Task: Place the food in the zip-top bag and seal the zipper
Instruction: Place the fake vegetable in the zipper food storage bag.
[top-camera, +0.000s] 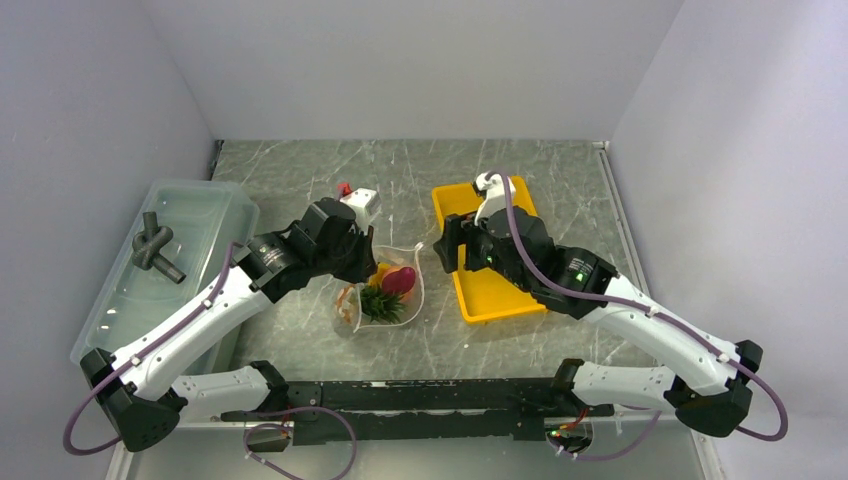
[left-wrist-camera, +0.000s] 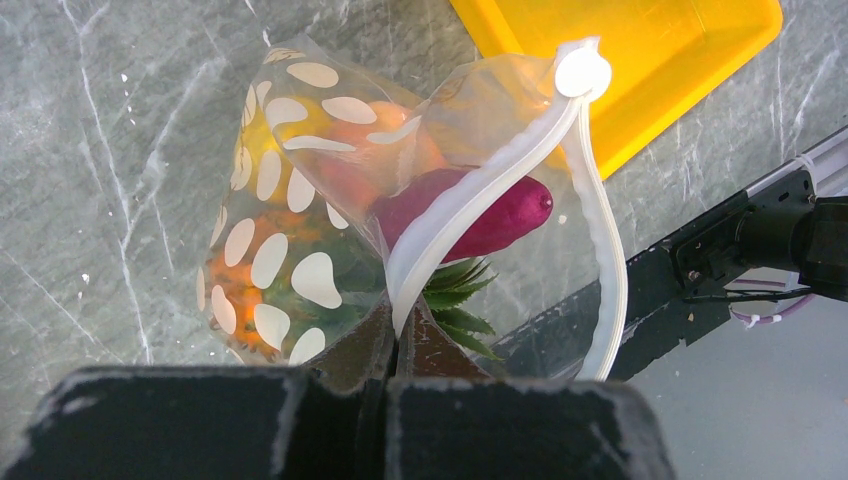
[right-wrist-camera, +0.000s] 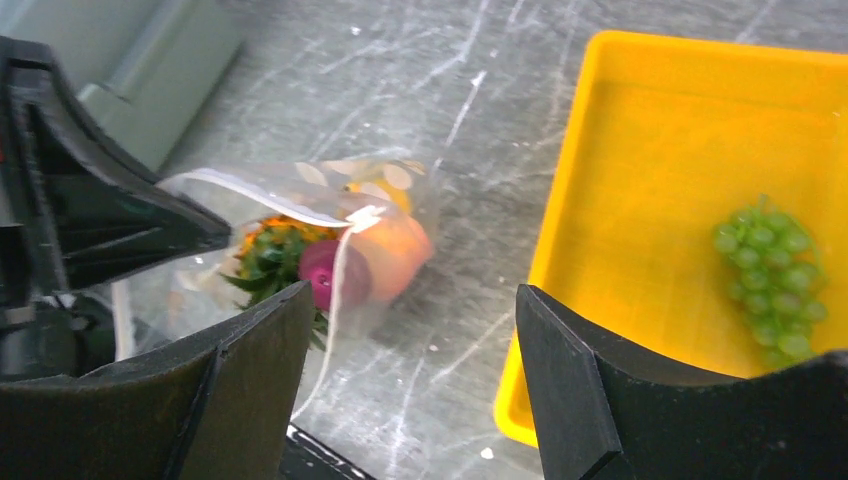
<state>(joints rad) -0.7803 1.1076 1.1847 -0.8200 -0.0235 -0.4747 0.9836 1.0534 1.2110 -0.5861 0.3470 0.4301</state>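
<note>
The zip-top bag lies on the table with its mouth open. My left gripper is shut on the zipper partway along one side of the mouth. Inside the bag are the pineapple, the peach-coloured fruit and the dark red-purple piece. The bag also shows in the right wrist view. The green grape bunch lies in the yellow tray; my right arm hides it in the top view. My right gripper is open and empty, above the table between the bag and the tray.
The yellow tray sits right of the bag. A translucent lidded bin with a dark grey pipe piece on it stands at the left. A black rail runs along the near edge. Walls enclose the table.
</note>
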